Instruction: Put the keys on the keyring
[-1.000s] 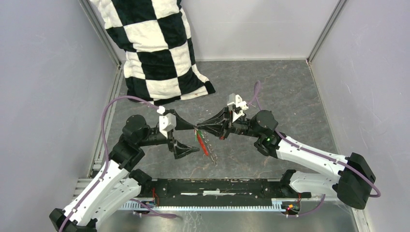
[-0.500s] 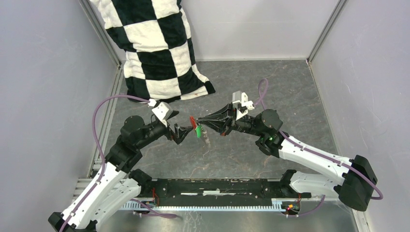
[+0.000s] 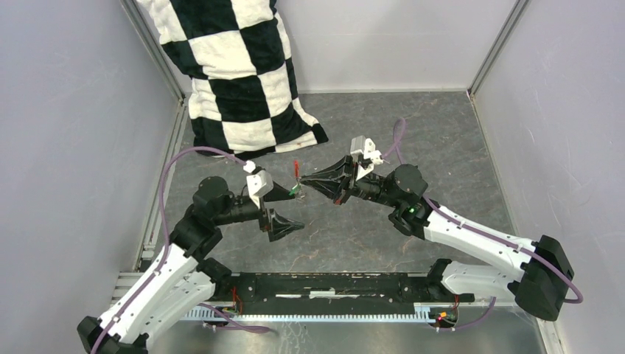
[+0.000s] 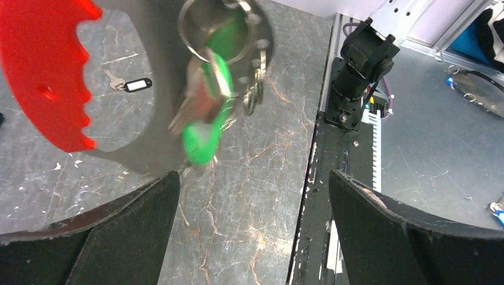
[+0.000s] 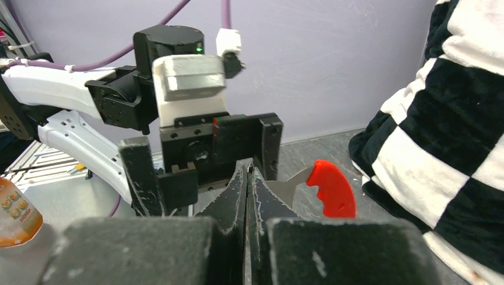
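Note:
My right gripper (image 3: 299, 180) is shut on the keyring and holds it above the table; its closed tips show in the right wrist view (image 5: 248, 172). The keyring's red plastic piece (image 3: 296, 167) sticks up, and shows large in the left wrist view (image 4: 47, 77) and the right wrist view (image 5: 333, 187). The thin ring (image 4: 223, 29) carries the green-tagged key (image 4: 205, 127), which hangs below it (image 3: 295, 193). The black-tagged key (image 4: 134, 85) lies on the table. My left gripper (image 3: 292, 209) is open and empty just left of the keyring (image 4: 252, 237).
A black-and-white checkered pillow (image 3: 236, 74) leans in the back left corner, also at right in the right wrist view (image 5: 451, 119). Grey walls enclose the marbled table (image 3: 413, 140). A black rail (image 3: 339, 284) runs along the near edge.
The left gripper was already wide open beside the keyring half a second ago; it is now slightly lower. The red piece swung from hanging down to pointing up.

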You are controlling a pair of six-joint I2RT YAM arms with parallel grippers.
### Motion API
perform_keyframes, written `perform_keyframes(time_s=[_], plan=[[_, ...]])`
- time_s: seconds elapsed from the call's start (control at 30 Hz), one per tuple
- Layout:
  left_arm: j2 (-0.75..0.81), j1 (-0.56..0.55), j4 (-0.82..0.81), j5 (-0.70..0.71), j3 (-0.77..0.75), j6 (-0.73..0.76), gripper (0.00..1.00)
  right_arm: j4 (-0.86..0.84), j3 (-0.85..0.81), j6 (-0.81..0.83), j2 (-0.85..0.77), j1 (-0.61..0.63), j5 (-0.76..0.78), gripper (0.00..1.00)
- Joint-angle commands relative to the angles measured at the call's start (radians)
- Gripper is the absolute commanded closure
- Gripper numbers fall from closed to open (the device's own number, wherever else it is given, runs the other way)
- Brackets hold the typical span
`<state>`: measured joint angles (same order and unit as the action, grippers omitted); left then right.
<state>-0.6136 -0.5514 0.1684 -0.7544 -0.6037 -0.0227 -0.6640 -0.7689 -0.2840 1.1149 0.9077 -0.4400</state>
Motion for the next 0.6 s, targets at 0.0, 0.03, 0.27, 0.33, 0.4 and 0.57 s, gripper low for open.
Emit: perform_keyframes(time_s=[0.0, 0.03, 0.27, 0.33, 0.4, 0.57], plan=[[-0.098, 0.002, -0.126, -0.033, -0.002, -0.099, 0.00, -0.049, -0.055, -0.006, 0.007, -0.001, 0.024, 1.00], [-0.115, 0.002, -0.126, 0.001, -0.003, -0.075, 0.00, -0.049, -0.055, -0.007, 0.007, -0.002, 0.025, 1.00], [-0.147, 0.000, -0.228, 0.042, 0.016, -0.089, 0.00, -0.062, -0.032, -0.017, 0.002, -0.001, 0.037, 1.00], [-0.143, 0.001, -0.270, -0.024, 0.026, -0.143, 0.00, -0.068, -0.028, -0.020, 0.003, -0.002, 0.040, 1.00], [-0.119, 0.001, -0.304, -0.099, 0.036, -0.163, 0.00, -0.072, -0.025, -0.021, 0.001, -0.002, 0.040, 1.00], [-0.060, 0.001, -0.181, -0.171, 0.031, -0.018, 0.00, -0.073, -0.023, -0.024, -0.007, 0.000, 0.037, 1.00]])
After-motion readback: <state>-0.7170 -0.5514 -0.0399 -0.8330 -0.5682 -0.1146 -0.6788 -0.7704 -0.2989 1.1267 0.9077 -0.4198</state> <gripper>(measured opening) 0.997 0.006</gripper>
